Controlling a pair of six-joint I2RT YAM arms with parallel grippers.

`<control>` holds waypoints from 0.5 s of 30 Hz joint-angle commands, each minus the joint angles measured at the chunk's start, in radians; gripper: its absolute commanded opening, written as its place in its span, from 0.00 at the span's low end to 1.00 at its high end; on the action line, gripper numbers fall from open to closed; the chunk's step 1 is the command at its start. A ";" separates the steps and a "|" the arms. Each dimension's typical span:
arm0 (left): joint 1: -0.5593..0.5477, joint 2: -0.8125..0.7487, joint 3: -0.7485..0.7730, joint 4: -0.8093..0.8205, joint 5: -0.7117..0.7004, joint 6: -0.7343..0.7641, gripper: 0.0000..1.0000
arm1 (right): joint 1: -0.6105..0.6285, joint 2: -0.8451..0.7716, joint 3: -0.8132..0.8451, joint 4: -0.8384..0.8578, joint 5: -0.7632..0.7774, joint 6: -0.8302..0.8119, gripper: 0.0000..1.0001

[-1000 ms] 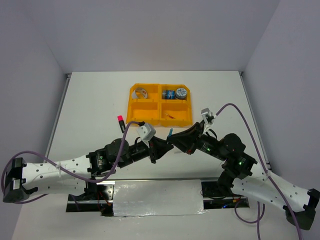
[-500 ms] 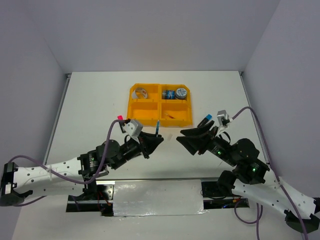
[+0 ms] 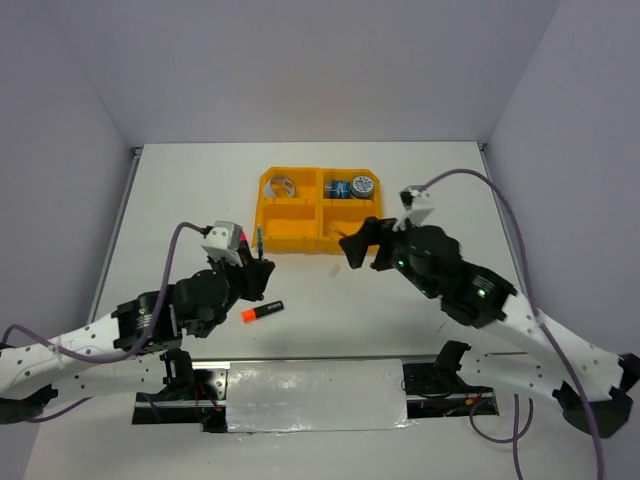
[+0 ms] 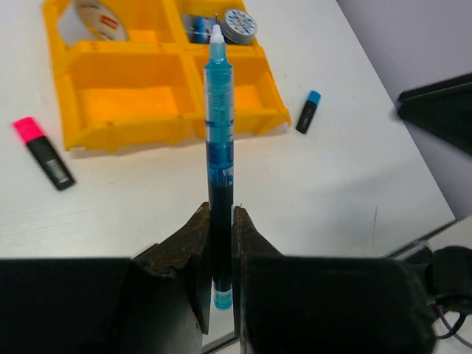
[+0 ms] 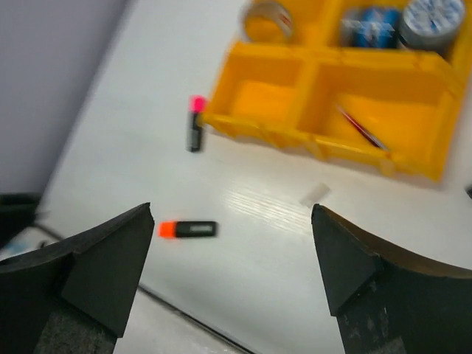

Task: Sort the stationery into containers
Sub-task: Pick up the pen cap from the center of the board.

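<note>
My left gripper (image 4: 221,214) is shut on a thin blue pen (image 4: 219,110), which points away from the wrist toward the orange tray (image 4: 125,129). From above, that gripper (image 3: 258,268) hovers left of the tray (image 3: 300,240), over a pink-capped marker (image 4: 44,151). My right gripper (image 5: 232,214) stands open with nothing between its fingers, near the tray's front right corner (image 3: 362,245). An orange-capped marker (image 5: 188,229) lies on the table below the left gripper. A blue-capped marker (image 4: 308,112) lies right of the tray.
The tray's far compartments hold a silvery tape ring (image 5: 269,18) and blue-grey rolls (image 5: 376,26). A red pen (image 5: 361,127) lies in the near right compartment. The near left compartment (image 5: 265,99) shows bare. A small pale scrap (image 5: 315,194) sits on the table.
The right gripper has opened off the blue pen and swung back toward the tray. The left arm has drawn back to the left with the pen, uncovering the orange-capped marker.
</note>
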 commanded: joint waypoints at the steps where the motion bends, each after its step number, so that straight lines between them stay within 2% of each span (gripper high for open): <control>1: 0.004 -0.041 0.128 -0.346 -0.134 -0.166 0.00 | -0.019 0.183 0.077 -0.263 0.174 0.155 0.95; 2: 0.004 -0.045 0.162 -0.372 -0.124 -0.158 0.00 | -0.019 0.217 0.077 -0.266 0.197 0.189 0.95; 3: 0.004 -0.051 0.177 -0.395 -0.107 -0.140 0.00 | -0.022 0.275 0.075 -0.259 0.201 0.242 1.00; 7: 0.003 -0.076 0.207 -0.428 0.009 -0.002 0.00 | -0.045 0.443 0.104 -0.222 0.219 0.333 1.00; 9: 0.004 -0.085 0.178 -0.408 0.059 0.061 0.00 | -0.097 0.556 0.134 -0.223 0.192 0.371 0.99; 11: 0.003 -0.114 0.119 -0.347 0.095 0.092 0.00 | -0.138 0.643 0.158 -0.168 0.138 0.359 0.93; 15: 0.004 -0.128 0.112 -0.337 0.133 0.089 0.00 | -0.201 0.789 0.222 -0.131 0.047 0.367 0.83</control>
